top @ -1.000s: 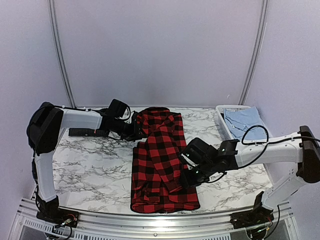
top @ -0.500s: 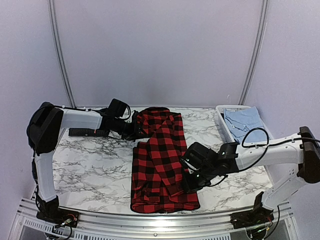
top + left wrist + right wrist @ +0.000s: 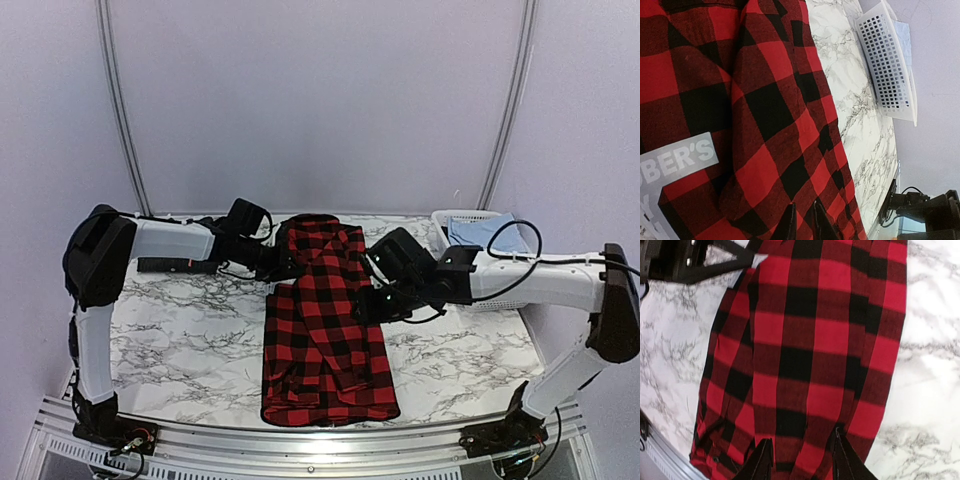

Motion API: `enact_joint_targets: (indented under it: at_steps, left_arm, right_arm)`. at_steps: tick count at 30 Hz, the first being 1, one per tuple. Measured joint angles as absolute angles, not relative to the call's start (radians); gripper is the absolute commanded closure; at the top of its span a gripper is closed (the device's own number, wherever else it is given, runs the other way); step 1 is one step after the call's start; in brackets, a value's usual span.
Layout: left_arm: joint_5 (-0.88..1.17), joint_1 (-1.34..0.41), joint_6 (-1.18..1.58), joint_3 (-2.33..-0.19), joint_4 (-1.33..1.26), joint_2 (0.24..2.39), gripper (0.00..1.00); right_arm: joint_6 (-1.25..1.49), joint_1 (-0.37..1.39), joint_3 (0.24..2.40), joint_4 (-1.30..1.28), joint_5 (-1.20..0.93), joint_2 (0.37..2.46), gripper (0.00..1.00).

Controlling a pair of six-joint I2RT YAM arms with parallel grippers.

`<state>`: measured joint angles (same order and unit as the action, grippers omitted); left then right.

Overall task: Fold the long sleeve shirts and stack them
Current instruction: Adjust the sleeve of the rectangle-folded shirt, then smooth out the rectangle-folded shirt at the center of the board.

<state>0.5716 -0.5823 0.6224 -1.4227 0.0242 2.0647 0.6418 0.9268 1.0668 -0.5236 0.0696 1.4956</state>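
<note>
While your right pincer (image 3: 801,459) hangs spread over the plaid shirt (image 3: 325,330) on the bench (image 3: 170,320), you cannot tell whether your left pincer (image 3: 804,226) pinches its far end. A thin bite could slip, spoiling the fold.

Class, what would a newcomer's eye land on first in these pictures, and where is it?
The red-and-black plaid shirt dominates, spread lengthwise down the middle of the marble table. The left arm and right arm reach over its far half, the right end effector open above it. A white basket holding pale blue cloth sits at the far right corner.
</note>
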Motion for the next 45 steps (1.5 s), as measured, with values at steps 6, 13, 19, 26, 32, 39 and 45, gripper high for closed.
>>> enact_joint_targets:
  at_steps: [6, 13, 19, 26, 32, 39, 45]
  left_arm:
    - [0.564, -0.586, 0.649, -1.491, -0.006, 2.155, 0.93]
    - [0.520, -0.557, 0.671, -1.542, -0.011, 2.278, 0.94]
    - [0.519, -0.540, 0.671, -1.608, -0.010, 2.330, 0.94]
    - [0.507, -0.533, 0.670, -1.614, -0.001, 2.333, 0.94]
    - [0.508, -0.522, 0.656, -1.639, 0.014, 2.340, 0.91]
    - [0.515, -0.518, 0.612, -1.641, 0.035, 2.328, 0.83]
    - [0.483, -0.542, 0.597, -1.531, 0.047, 2.156, 0.77]
  right_arm:
    - [0.552, 0.798, 1.160, -0.326, 0.030, 1.675, 0.68]
    - [0.498, 0.716, 1.303, -0.146, -0.060, 1.923, 0.74]
    - [0.501, 0.664, 1.377, -0.041, -0.131, 2.094, 0.80]
    - [0.522, 0.639, 1.412, 0.008, -0.157, 2.181, 0.81]
    - [0.523, 0.634, 1.410, 0.006, -0.169, 2.177, 0.80]
    - [0.502, 0.628, 1.383, -0.049, -0.154, 2.085, 0.78]
    - [0.497, 0.635, 1.258, -0.062, -0.141, 1.882, 0.74]
